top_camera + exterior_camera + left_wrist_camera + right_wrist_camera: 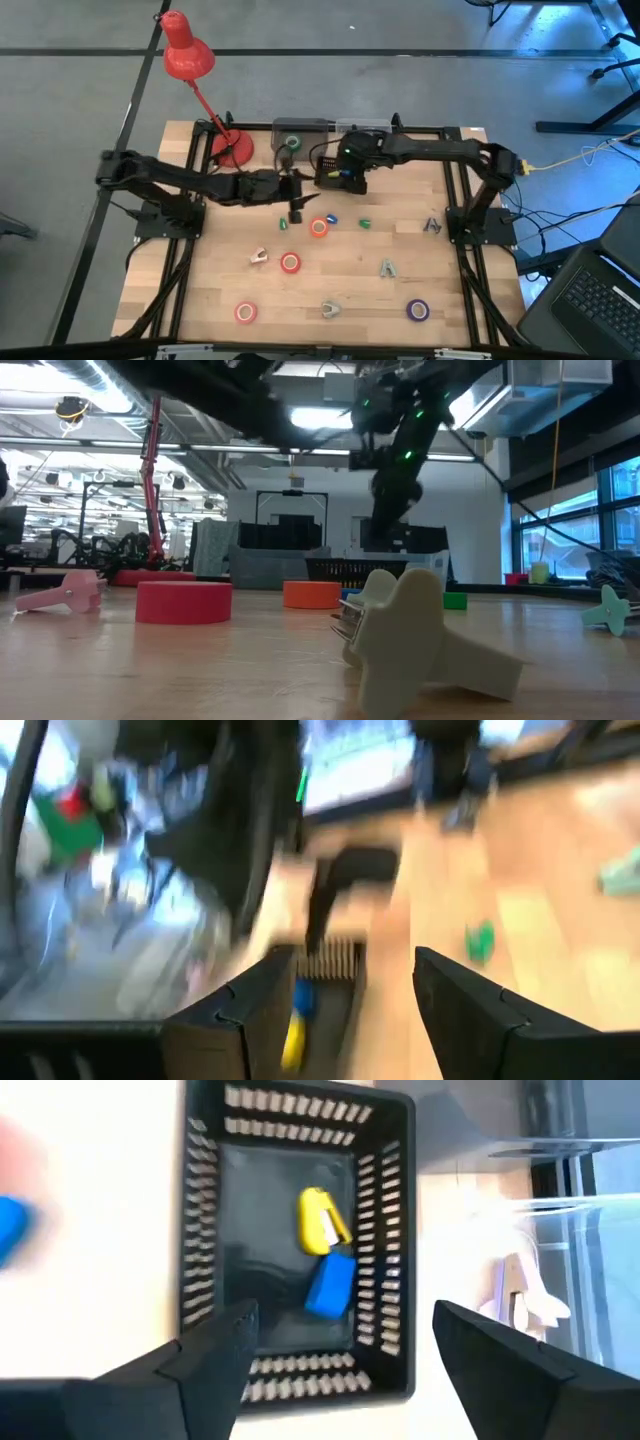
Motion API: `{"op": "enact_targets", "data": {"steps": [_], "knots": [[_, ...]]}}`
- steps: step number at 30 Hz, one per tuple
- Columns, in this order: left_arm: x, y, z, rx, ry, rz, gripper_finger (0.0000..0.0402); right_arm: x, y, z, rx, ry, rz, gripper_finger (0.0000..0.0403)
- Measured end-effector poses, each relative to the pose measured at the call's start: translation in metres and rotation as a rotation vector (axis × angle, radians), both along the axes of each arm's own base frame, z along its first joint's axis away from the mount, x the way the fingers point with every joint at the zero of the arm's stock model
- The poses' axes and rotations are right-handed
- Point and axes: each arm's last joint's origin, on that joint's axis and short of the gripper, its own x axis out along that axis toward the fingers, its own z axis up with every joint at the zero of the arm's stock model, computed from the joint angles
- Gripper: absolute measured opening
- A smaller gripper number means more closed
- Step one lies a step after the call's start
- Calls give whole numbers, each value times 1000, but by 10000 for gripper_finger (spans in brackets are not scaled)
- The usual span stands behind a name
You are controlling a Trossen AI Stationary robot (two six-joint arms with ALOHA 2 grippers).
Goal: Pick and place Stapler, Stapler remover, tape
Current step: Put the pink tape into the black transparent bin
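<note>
The right end effector (340, 1345) hangs open over the black basket (395, 1240); the left end effector (350, 1005) is open too. The orange tape roll (319, 227) (light, stiff) lies mid-surface; pinching across its rim seems safest.

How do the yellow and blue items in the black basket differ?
In the right wrist view, the yellow item lies toward the middle of the black basket, while the blue item lies nearer one end wall. The yellow one shows a pale patch; the blue one looks plain. Both are small, touching, and lie on the basket floor.
</note>
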Motion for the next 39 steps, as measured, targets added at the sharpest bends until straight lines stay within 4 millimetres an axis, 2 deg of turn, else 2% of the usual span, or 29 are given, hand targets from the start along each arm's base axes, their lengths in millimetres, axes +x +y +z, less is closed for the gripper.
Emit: {"op": "enact_targets", "data": {"steps": [5, 9, 12, 15, 20, 26, 32, 39], "knots": [[-40, -25, 0, -222, 202, 56, 186, -30, 18, 19, 34, -65, -59, 280], [-68, -52, -9, -446, 395, 26, 185, -58, 31, 17, 60, -83, -99, 269], [-80, -72, -11, -586, 471, -4, 186, -74, 37, 14, 80, -113, -140, 266], [-87, -94, -11, -698, 521, -96, 184, -86, 39, 7, 92, -140, -177, 266], [-93, -132, -15, -819, 551, -194, 183, -93, 41, -7, 98, -170, -196, 266], [-99, -166, -31, -900, 611, -160, 182, -95, 42, -18, 96, -196, -199, 266], [-100, -188, -56, -881, 673, -101, 182, -93, 41, -17, 94, -216, -199, 266], [-95, -200, -83, -917, 757, -31, 182, -91, 41, -15, 84, -246, -189, 266]]}}
